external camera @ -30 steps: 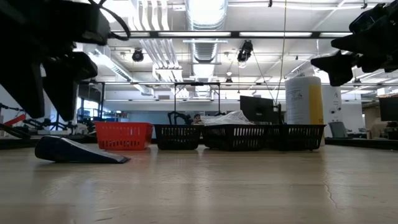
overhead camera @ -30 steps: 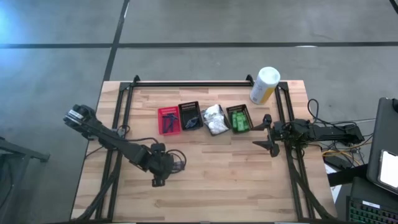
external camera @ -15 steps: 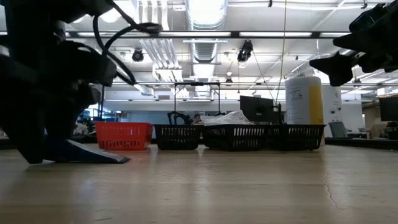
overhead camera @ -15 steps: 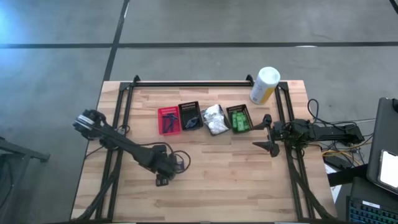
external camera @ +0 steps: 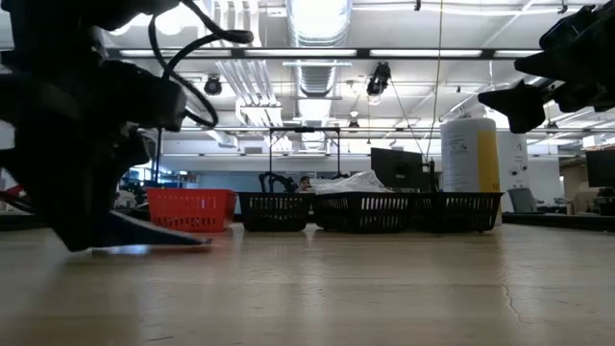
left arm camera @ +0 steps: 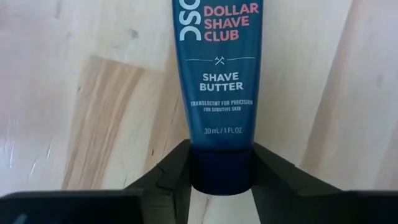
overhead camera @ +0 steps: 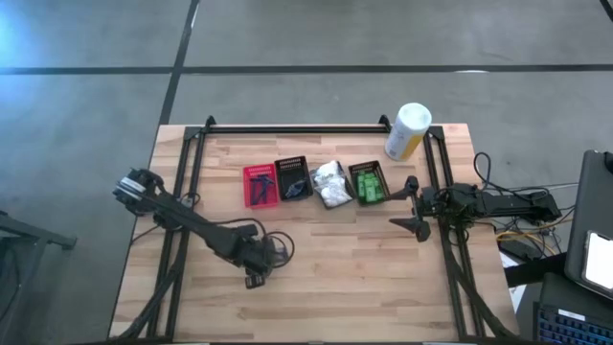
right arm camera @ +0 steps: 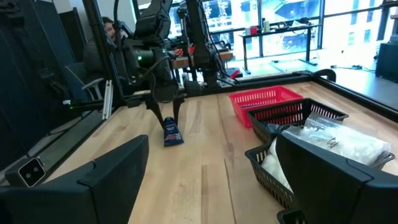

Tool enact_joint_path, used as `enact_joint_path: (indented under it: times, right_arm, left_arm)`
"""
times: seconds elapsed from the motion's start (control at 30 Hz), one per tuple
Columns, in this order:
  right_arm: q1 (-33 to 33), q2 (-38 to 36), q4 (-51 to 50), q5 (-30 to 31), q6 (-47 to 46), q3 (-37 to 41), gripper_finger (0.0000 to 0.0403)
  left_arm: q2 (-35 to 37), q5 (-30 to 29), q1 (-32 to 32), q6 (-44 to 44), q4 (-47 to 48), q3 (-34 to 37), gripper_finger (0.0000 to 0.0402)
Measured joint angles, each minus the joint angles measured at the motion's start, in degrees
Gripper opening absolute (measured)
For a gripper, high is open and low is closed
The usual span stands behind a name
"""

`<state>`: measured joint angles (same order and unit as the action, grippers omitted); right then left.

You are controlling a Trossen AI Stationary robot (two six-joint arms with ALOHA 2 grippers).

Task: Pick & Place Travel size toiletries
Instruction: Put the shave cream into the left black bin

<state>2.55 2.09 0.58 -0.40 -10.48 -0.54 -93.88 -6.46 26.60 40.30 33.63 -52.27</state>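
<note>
A dark blue shave butter tube [left arm camera: 219, 74] lies on the wood near the table's left-near part [external camera: 154, 235], also visible in the right wrist view [right arm camera: 172, 133]. My left gripper [left arm camera: 221, 180] is down at the table, shut on the tube's cap end [overhead camera: 254, 273]. My right gripper [overhead camera: 415, 206] hangs open above the table's right side, right of the baskets. The green packets [overhead camera: 368, 184] and white bundles [overhead camera: 331, 184] lie in black mesh baskets. The slim black pieces are in the red basket. My left gripper pinches the tube's dark cap [left arm camera: 221, 165] between its two fingers, one on each side. The fingers [external camera: 77, 226] come down from above. The tube runs out about level toward the table's right, its flat crimped end [external camera: 202, 240] low over the wood; whether it is clear I cannot tell.
A row of baskets, one red [overhead camera: 261, 186] and three black, crosses the table's middle. The tall white-and-yellow canister [overhead camera: 407, 131] stands at the far right corner. Bare wood lies along the near edge [overhead camera: 345, 287]. Desks and a seated person [right arm camera: 112, 31] show beyond the table.
My left gripper has come down from above onto the tube's cap end and drifted slightly toward the table's right. The tube's crimped end now sits a little farther right than before. My right arm has kept still.
</note>
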Motion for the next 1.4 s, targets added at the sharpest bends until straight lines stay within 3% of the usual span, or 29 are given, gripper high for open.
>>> enact_joint_path:
  times: [0.13, 0.3, 0.57, 0.8, 0.97, 1.17, 1.4]
  right_arm:
    - [0.0, 0.0, 0.0, 0.0, 0.0, 0.0, 0.033]
    - [0.0, 0.0, 0.0, 0.0, 0.0, 0.0, 0.0314]
    - [0.0, 0.0, 0.0, 0.0, 0.0, 0.0, 0.0292]
    - [0.0, 0.0, 0.0, 0.0, 0.0, 0.0, 0.0275]
    - [0.0, 0.0, 0.0, 0.0, 0.0, 0.0, 0.0264]
    - [0.0, 0.0, 0.0, 0.0, 0.0, 0.0, 0.0248]
    - [0.0, 0.0, 0.0, 0.0, 0.0, 0.0, 0.0234]
  left_arm:
    - [1.9, -0.3, -0.4, 5.1, -0.9, 0.0, 0.0127]
    - [5.5, -6.2, -2.9, 17.1, -0.7, 0.0, 0.0127]
    - [12.1, -16.9, -14.9, 40.9, -6.3, 0.1, 0.0134]
    - [12.3, -16.4, -26.9, 37.0, -16.0, 0.1, 0.0135]
    - [12.1, -12.9, -33.6, 34.9, -16.5, 0.1, 0.0135]
    - [12.1, -9.1, -36.4, 33.6, -16.5, 0.1, 0.0135]
    - [10.5, -8.7, -37.4, 33.0, -16.8, 0.1, 0.0135]
